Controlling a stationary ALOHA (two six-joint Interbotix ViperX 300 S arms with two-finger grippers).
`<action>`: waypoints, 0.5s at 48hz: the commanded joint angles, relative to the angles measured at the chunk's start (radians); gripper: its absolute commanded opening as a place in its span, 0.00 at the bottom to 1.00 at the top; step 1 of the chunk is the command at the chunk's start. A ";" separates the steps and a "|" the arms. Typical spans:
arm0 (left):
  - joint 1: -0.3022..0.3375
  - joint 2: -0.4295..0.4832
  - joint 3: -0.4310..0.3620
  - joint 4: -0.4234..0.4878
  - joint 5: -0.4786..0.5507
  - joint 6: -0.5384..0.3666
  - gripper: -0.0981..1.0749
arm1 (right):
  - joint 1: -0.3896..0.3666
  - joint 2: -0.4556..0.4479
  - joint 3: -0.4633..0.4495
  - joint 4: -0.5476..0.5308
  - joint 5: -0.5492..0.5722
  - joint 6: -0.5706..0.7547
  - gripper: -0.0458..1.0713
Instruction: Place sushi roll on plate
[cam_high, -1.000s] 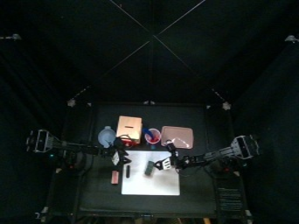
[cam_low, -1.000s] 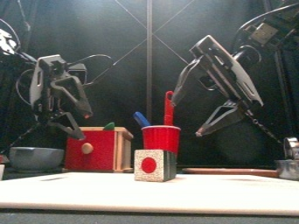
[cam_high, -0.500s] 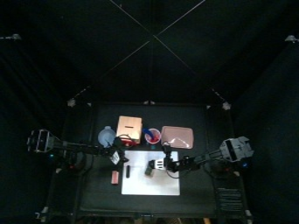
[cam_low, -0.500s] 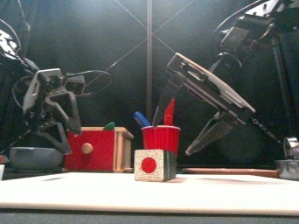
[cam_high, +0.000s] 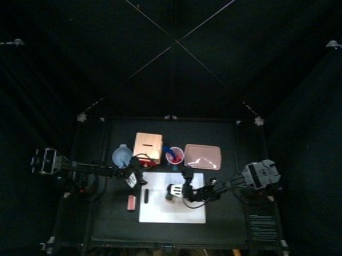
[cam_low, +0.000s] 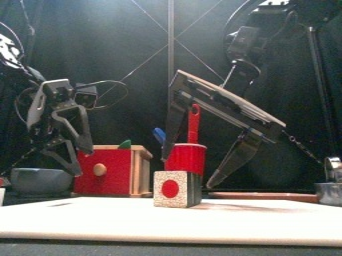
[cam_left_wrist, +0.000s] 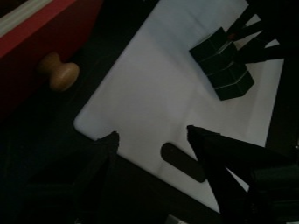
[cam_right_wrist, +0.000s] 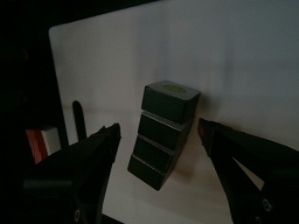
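**Top view.** The sushi roll (cam_high: 174, 192) is lying on the white sheet (cam_high: 155, 200) at the table's front half. The plate (cam_high: 203, 154) is sitting apart from it, beyond the sheet's far edge and toward the right. A red cup (cam_high: 175, 155) is standing just beside the plate's left rim, with a tan board (cam_high: 148, 146) and a grey bowl (cam_high: 122, 157) further left. A reddish bar (cam_high: 131, 202) is lying off the sheet's left edge. The right gripper (cam_high: 186, 187) is hanging over the roll. The left gripper (cam_high: 138, 181) is hovering at the sheet's left edge.

**Front view.** The roll (cam_low: 177, 188) is showing its speckled end face with a red dot. The cup (cam_low: 187, 158), holding a red and a blue utensil, is standing straight behind it. A red box (cam_low: 112, 170) and the bowl (cam_low: 38, 180) are standing to the left. The right arm (cam_low: 227, 100) is slanting down in front of the cup, and the left arm (cam_low: 60, 110) is hanging in front of the box's left edge.

**Left wrist view.** The left gripper (cam_left_wrist: 155, 136) is standing with its jaws spread, pinching nothing. The roll (cam_left_wrist: 228, 66) is lying well ahead on the sheet (cam_left_wrist: 152, 79), partly covered by the other arm. The box (cam_left_wrist: 47, 35) is bordering the sheet.

**Right wrist view.** The right gripper (cam_right_wrist: 160, 131) is spreading its jaws wide, one on each side of the roll (cam_right_wrist: 162, 149), without touching it. The roll is resting on the sheet (cam_right_wrist: 176, 44).
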 joint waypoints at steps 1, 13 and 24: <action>0.006 -0.008 -0.015 0.011 -0.005 0.002 0.91 | 0.006 -0.012 -0.040 0.011 0.040 -0.003 0.94; 0.011 -0.015 -0.011 0.043 -0.002 0.003 0.91 | 0.011 0.060 -0.110 0.034 0.104 -0.006 0.94; 0.011 -0.023 -0.006 0.055 -0.002 0.002 0.91 | 0.012 0.060 -0.103 0.034 0.112 -0.005 0.80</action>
